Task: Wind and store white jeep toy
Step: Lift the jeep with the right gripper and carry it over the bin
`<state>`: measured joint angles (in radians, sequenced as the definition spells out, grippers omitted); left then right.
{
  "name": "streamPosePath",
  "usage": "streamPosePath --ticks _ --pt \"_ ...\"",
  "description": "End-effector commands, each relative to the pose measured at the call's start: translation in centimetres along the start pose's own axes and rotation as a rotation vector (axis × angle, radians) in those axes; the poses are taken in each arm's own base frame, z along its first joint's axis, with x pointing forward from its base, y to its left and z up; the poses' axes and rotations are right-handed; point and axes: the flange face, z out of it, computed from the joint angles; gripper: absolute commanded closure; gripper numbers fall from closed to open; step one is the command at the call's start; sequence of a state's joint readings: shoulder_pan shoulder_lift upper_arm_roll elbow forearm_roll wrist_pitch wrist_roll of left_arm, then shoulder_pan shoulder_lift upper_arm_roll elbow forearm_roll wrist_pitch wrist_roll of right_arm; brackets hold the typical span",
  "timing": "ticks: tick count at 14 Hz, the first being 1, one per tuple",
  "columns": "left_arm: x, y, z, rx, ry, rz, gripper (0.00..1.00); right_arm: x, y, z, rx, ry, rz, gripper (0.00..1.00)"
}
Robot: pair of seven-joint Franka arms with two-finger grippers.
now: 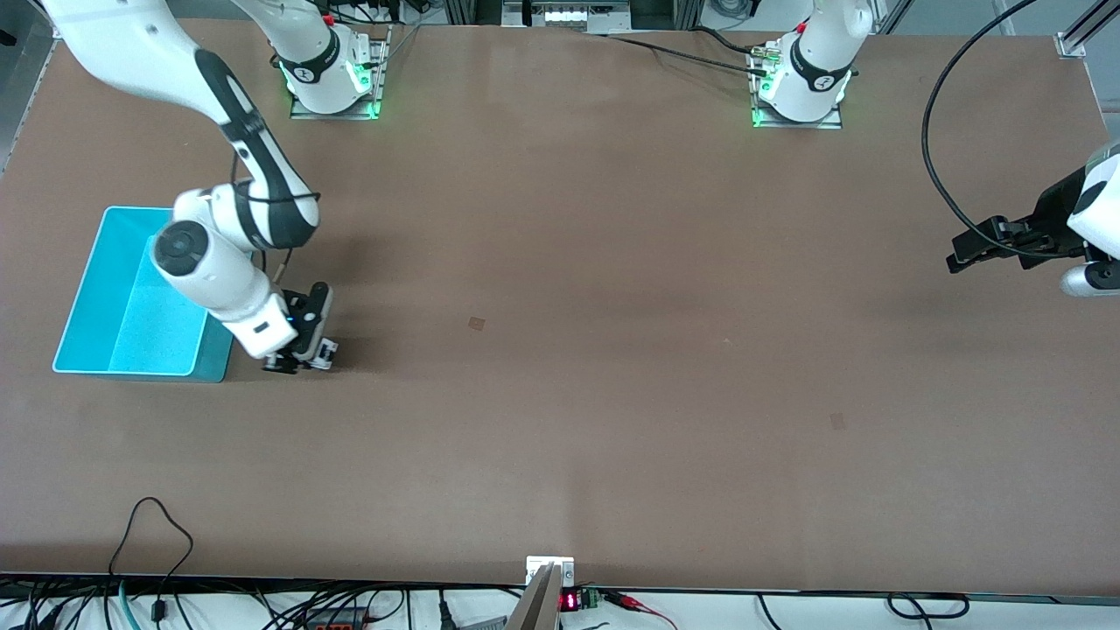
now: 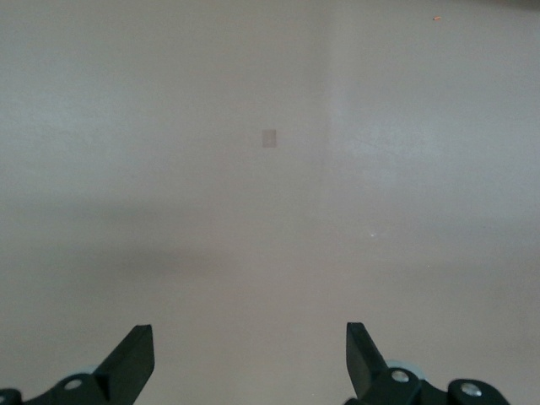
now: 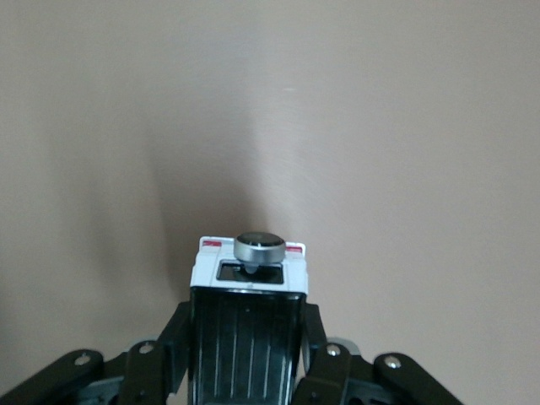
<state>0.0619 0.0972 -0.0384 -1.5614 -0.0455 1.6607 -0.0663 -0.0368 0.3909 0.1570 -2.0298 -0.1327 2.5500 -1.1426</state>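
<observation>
— So where's the white jeep toy (image 3: pixel 251 297)?
— Beside the cyan bin (image 1: pixel 114 302), pinched between the right gripper's (image 1: pixel 302 354) 2 fingers, low over the table (image 1: pixel 612 350).
— And the left gripper (image 1: pixel 962 255)?
— Waiting at the left arm's end, fingers spread, holding nothing.

Even overhead light — soft shadows, hazy wrist views.

Jeep toy (image 1: pixel 322 353) held above the table (image 1: pixel 612 367) — just beside the bin (image 1: pixel 131 293), toward the right arm's end.
</observation>
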Motion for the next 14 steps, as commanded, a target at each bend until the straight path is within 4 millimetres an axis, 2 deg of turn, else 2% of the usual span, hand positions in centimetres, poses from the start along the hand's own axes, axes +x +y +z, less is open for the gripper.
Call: streamPosePath --ticks 1,4,6,7,8,9,12,13,14 --pt "-0.5 0.0 -0.7 0.004 0.0 0.003 0.0 -1.6 0.3 -6.1 -0.024 -0.028 0.241 1.0" --pt "-0.4 0.0 -0.6 0.004 0.001 0.003 0.0 -5.5 1.0 -10.2 -0.023 -0.067 0.496 1.0" --pt "-0.4 0.0 -0.6 0.004 0.0 0.003 0.0 -10.1 1.5 -12.1 -0.022 -0.098 0.636 1.0" --pt "-0.4 0.0 -0.6 0.004 -0.002 0.003 0.0 -12.5 1.6 -12.4 -0.019 -0.115 0.716 1.0" --pt "-0.4 0.0 -0.6 0.004 0.0 0.003 0.0 -15.4 1.5 -12.1 0.008 -0.148 0.812 1.0" --pt "-0.4 0.0 -0.6 0.004 -0.002 0.003 0.0 -17.3 1.2 -11.6 0.028 -0.173 0.908 1.0" --pt "-0.5 -0.1 -0.5 0.003 -0.008 0.0 0.0 -21.6 0.4 -10.8 0.048 -0.223 1.115 1.0" --pt "-0.5 -0.1 -0.5 0.004 -0.009 0.0 0.0 -23.6 0.3 -9.9 0.057 -0.233 1.162 1.0" --pt "-0.5 -0.1 -0.5 0.003 -0.01 0.002 0.0 -24.3 0.3 -8.4 0.066 -0.238 1.202 1.0"
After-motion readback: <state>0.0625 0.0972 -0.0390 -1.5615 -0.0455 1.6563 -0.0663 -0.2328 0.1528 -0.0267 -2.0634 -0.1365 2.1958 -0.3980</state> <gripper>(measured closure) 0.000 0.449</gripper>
